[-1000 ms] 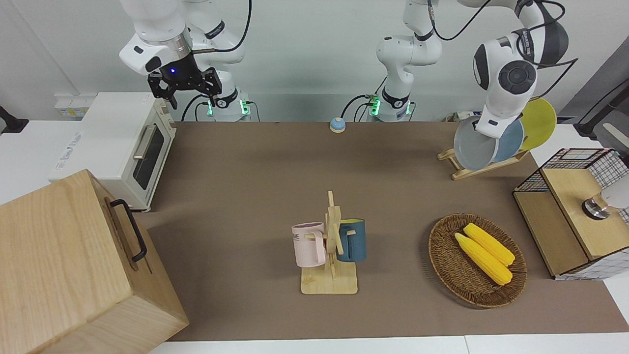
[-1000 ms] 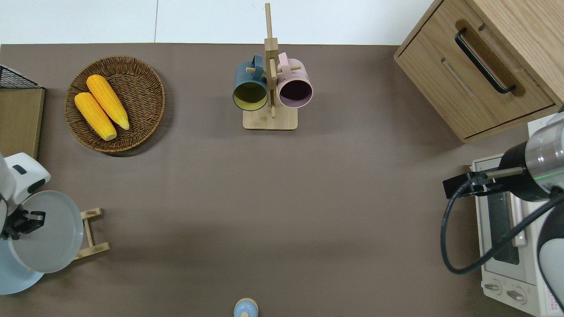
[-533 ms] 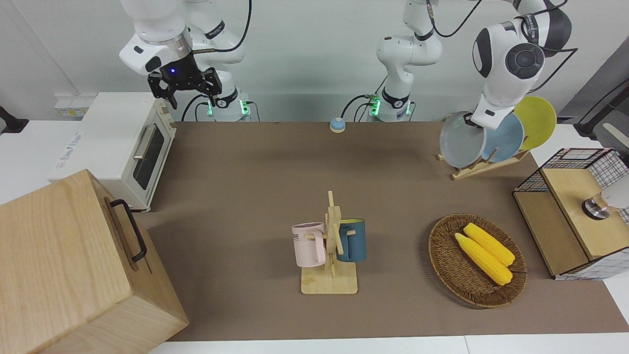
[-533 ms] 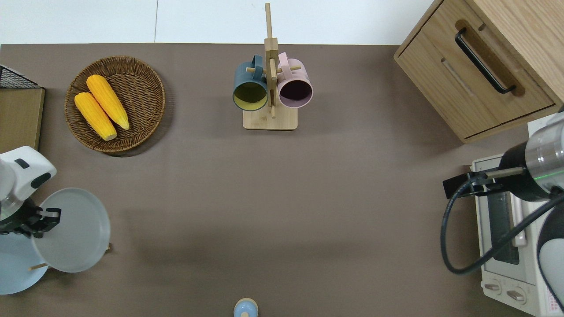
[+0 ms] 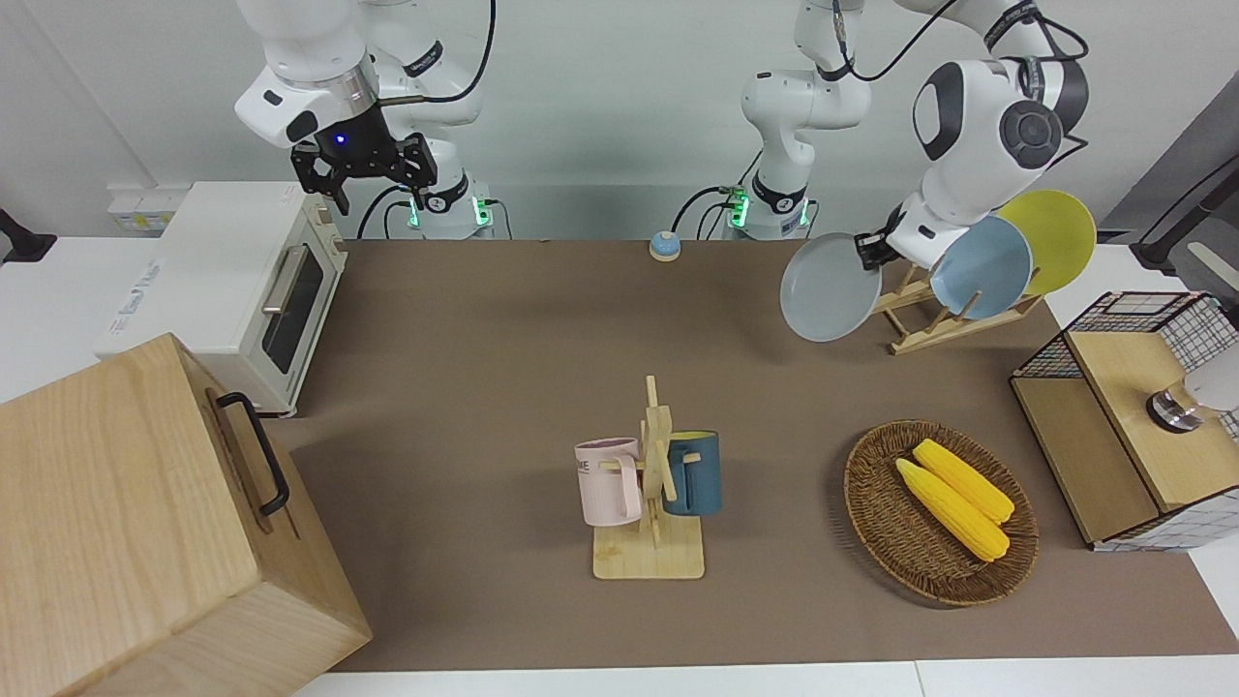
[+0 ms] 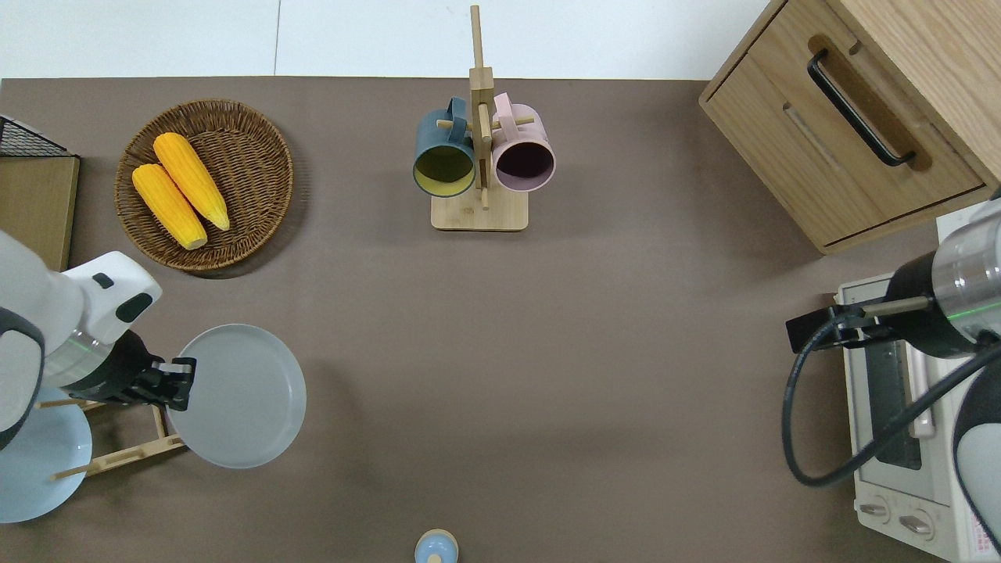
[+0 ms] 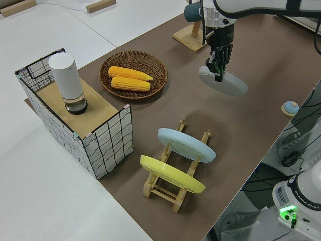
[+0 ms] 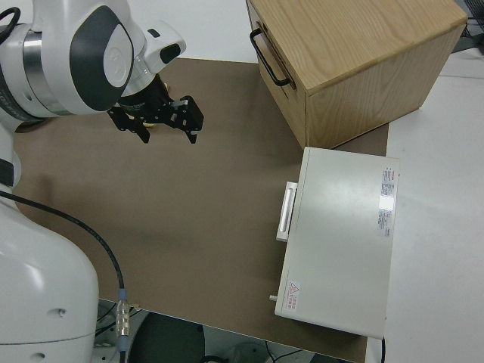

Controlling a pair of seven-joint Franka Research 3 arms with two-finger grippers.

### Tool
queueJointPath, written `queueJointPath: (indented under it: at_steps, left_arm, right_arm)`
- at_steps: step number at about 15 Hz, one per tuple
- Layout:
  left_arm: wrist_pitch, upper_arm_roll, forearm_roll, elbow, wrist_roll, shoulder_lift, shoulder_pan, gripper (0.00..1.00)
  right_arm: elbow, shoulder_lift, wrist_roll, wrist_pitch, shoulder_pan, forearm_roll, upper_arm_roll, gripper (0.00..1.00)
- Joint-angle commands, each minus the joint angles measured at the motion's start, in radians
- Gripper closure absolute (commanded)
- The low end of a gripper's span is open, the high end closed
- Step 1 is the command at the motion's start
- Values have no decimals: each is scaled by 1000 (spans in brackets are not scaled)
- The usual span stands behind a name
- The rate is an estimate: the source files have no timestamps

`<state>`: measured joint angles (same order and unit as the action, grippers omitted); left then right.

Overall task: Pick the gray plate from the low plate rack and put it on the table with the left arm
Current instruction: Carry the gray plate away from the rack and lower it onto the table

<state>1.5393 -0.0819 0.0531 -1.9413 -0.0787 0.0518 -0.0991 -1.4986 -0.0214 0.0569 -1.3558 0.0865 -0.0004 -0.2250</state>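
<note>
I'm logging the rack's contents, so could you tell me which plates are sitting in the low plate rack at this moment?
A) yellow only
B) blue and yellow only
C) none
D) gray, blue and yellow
B: the blue plate and yellow plate stand in the low plate rack, while the gray plate is gripped by its rim in the left hand over the table.

Long brown matte tabletop (image 6: pixel 547 352) with white edges, carrying kitchen props.

Directly on it: a low light-wood plate rack (image 6: pixel 125 450) beside the left fingers (image 6: pixel 178 383), a round wicker basket (image 6: pixel 266 141) farther from the robots than those fingers, an upright wooden mug tree on a flat base (image 6: pixel 478 213) midway along, a small blue round bell (image 6: pixel 435 547) close to the robots, and a light-wood box with a black handle (image 6: pixel 844 117) at the right arm's end.
</note>
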Motion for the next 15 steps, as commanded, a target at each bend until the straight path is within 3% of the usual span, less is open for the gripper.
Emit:
queueJointPath:
  at_steps: [1,5,7,8,9,10,11,15]
  left_arm:
    - [114,5,109,-82,5,-30,-7,1000]
    - [120,36,111,-84,-9,-116,-13,988]
    - [124,36,102,-84,-12,-125,-11,917]
    - [124,36,97,-84,-12,-133,-11,822]
    - [121,36,68,-82,-10,-135,-11,630]
    - [111,33,47,-71,-10,-132,-10,351]
    - [104,28,37,-61,-4,-132,-7,277]
    - [84,5,36,2,-1,-125,-2,151]
  right_arm:
    - [6,-5,-3,15,15,3,-7,11]
    - [6,-5,-3,15,13,3,-7,11]
    - [6,-5,-3,15,15,3,-7,13]
    - [6,-5,-3,15,13,3,-7,11]
    - [6,-5,-3,15,15,3,-7,11]
    - [6,-5,-3,15,15,3,-7,11]
    - [6,-5,-3,15,15,3,-7,13]
    - [6,-5,-3,15,15,3,-7,11]
